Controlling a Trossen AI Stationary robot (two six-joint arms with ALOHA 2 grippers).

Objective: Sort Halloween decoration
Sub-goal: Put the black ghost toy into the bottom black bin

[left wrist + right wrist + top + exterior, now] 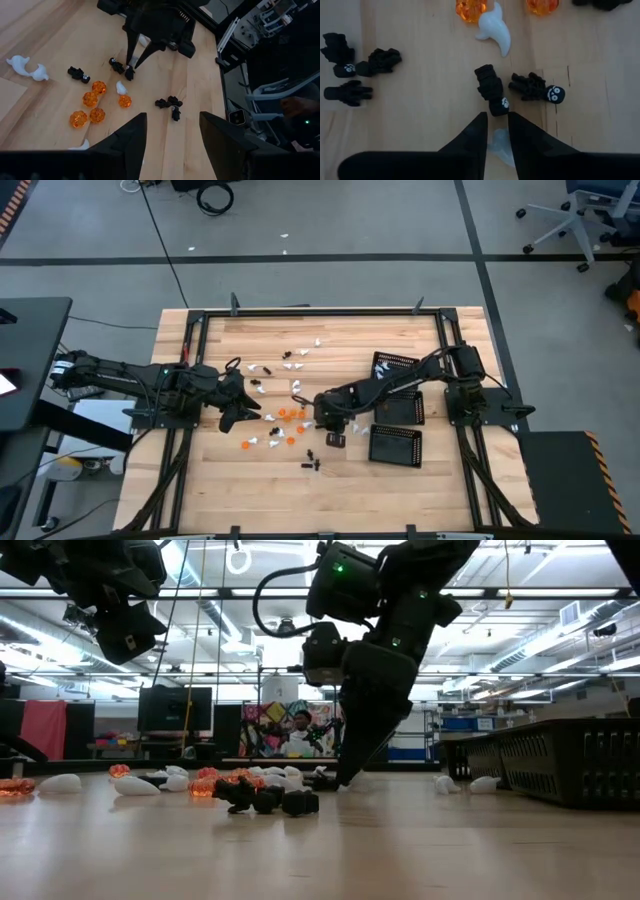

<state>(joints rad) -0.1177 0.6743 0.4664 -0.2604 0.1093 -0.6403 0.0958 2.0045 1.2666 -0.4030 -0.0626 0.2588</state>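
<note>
The right tool was down at the desk in the middle of the scattered decorations, its 2 fingers nearly together on the head end of a black skeleton. Whether the fingers had real purchase could not be told. A second black skeleton lay just beside it, with a white ghost near and orange pumpkins beyond.

To do this pick well, the tool should probably close squarely on that 1 figure only, keep clear of its neighbour, and lift straight up before swinging toward the mesh trays. A pinch on the end alone could let it swivel or drop.

The left tool hung spread above the pile, holding nothing.
</note>
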